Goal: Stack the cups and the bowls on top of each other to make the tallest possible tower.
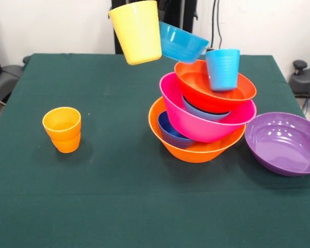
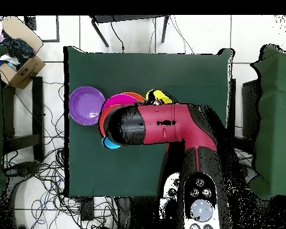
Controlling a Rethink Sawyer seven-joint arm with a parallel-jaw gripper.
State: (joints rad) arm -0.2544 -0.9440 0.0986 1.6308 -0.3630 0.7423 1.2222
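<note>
The tower stands right of centre in the front view: the large orange bowl [image 1: 196, 147] is the base, with the small dark blue bowl [image 1: 171, 132] inside it. The large pink bowl [image 1: 201, 119], the shallow light blue bowl [image 1: 206, 111] and the wide red-orange bowl [image 1: 217, 88] lean above. The light blue cup [image 1: 222, 68] stands in the red-orange bowl. The small teal bowl [image 1: 182, 44] and the tilted yellow cup [image 1: 137, 32] hang at the top; what bears them is hidden. The orange cup [image 1: 62, 129] stands alone at left. The gripper is hidden under the arm's end [image 2: 123, 125].
The wide purple bowl [image 1: 284, 142] lies on the green table [image 1: 119, 206] right of the tower, and shows beside the arm in the overhead view [image 2: 87, 105]. A cardboard box [image 2: 20, 56] sits off the table. Cables lie on the floor.
</note>
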